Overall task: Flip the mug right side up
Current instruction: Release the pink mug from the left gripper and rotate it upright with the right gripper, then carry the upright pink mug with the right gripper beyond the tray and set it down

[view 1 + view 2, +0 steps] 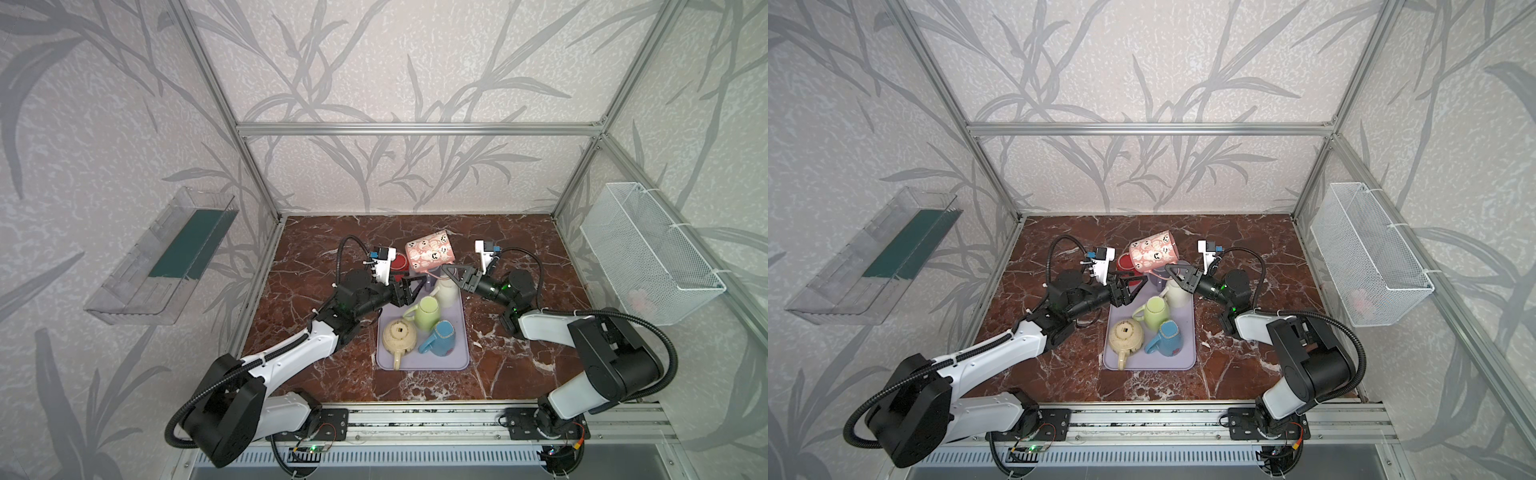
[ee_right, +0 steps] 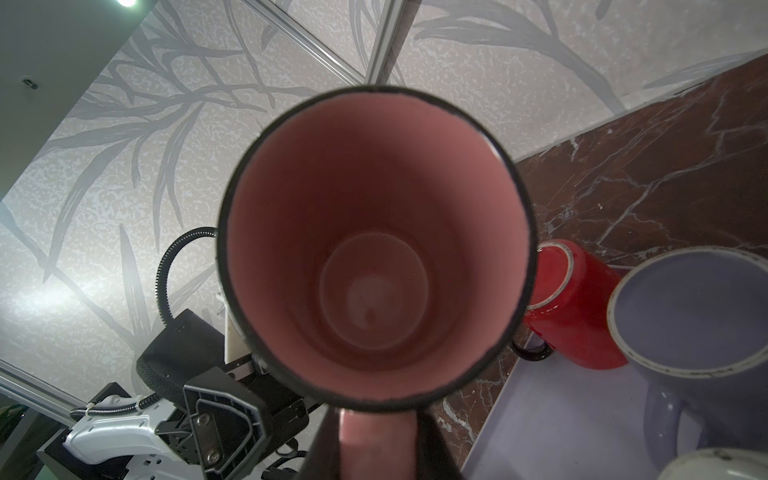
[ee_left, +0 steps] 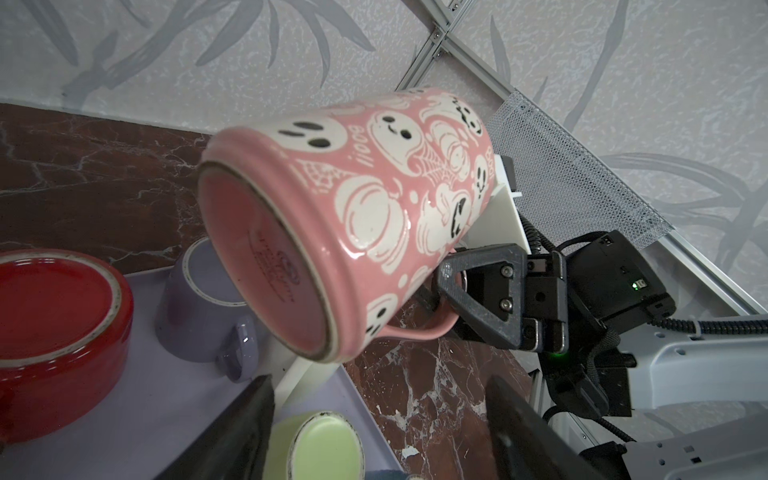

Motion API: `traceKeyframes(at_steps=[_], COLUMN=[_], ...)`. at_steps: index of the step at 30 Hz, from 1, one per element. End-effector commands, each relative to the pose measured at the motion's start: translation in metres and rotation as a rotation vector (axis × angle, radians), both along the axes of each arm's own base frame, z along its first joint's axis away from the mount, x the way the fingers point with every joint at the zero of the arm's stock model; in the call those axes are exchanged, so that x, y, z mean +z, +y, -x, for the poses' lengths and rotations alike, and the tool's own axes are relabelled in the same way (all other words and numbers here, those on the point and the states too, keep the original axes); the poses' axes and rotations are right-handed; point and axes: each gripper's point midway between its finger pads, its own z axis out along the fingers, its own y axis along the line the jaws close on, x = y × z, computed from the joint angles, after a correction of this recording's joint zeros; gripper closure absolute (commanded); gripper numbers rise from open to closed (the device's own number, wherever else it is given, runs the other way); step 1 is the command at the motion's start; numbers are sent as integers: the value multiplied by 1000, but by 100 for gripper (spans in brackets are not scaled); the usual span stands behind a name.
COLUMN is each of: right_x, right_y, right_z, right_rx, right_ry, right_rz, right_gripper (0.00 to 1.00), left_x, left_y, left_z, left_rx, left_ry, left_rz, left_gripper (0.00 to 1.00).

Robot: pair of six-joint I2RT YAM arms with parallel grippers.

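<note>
Left wrist view: ghost-print pink mug [image 3: 353, 224] hanging sideways in the air

Right gripper [image 3: 446, 291] is clamping the handle [image 3: 415, 331], fingers pressed together on the pink loop. The mug is lying tilted, base facing left and mouth facing right; the right wrist view is looking straight into its pink interior. In both top views it is hovering over the far end of the lavender tray [image 1: 462, 328], above a purple mug [image 3: 199, 299] and just right of a red mug [image 1: 400, 262]. Left gripper [image 1: 419, 287] is standing with fingers spread apart, gripping nothing, near and left of the mug, clear of it
</note>
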Motion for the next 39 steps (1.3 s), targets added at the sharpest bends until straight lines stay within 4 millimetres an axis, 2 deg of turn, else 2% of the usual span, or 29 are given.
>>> traceKeyframes(at_steps=[1, 8, 13, 20, 25, 30, 31, 32, 39], right_x=[46, 41, 32, 19, 21, 21, 21, 20, 12], right_y=[-12, -25, -29, -49, -65, -87, -91, -97, -125], right_z=[5, -8, -15, -24, -28, -37, -40, -43, -67], right_rx=[-37, -80, -128, -282, -355, -447, -466, -492, -619], right_ry=[-171, -123, -95, -25, -30, -21, -19, -18, -12], right_rz=[-67, -73, -5, 253, 430, 594, 629, 663, 848], right_gripper=[100, 100, 100, 100, 100, 100, 100, 100, 100], left_x=[7, 8, 9, 3, 4, 3, 3, 4, 11], left_y=[9, 23, 31, 48, 61, 82, 85, 88, 101], left_z=[-2, 0, 4, 5, 6, 3, 3, 2, -5], left_rx=[40, 83, 101, 159, 202, 270, 279, 292, 348], left_ry=[-26, -16, -12, 36, 57, 84, 88, 93, 112], left_rz=[-25, -121, -170, -289, -367, -509, -530, -551, -618], left_gripper=[22, 22, 22, 22, 22, 17, 12, 2, 1])
